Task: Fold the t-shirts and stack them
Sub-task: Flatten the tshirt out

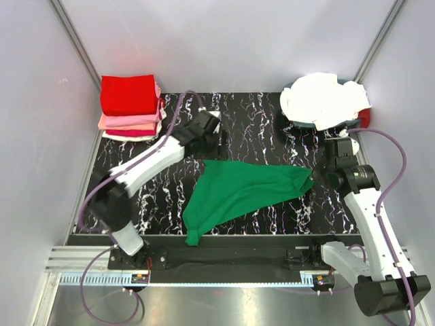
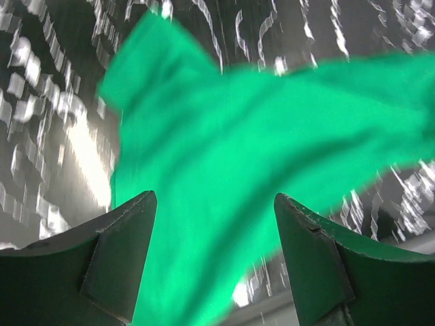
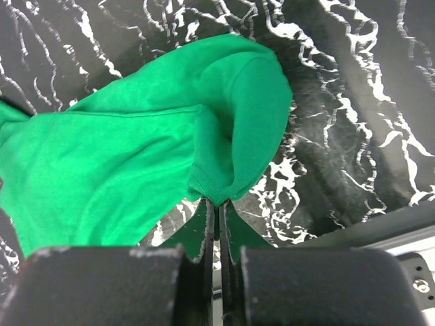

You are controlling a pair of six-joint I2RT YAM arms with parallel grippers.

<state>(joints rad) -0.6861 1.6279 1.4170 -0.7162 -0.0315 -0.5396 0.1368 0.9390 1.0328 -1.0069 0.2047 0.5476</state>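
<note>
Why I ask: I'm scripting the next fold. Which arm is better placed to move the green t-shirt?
Right, probably: the right pincer is shut on the green t-shirt at its edge, while the left pincer hangs open above it, gripping nothing.

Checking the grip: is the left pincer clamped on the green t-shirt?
No, the left pincer stands wide open, with the green t-shirt lying beyond it, ungripped.

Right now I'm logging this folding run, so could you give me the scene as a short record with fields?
green t-shirt: unfolded, lying on the black mat
left pincer: open, by the shirt's far edge, holding nothing
right pincer: shut on the shirt's right end
folded stack: red on top, far left corner
white pile: unfolded, far right corner
</note>
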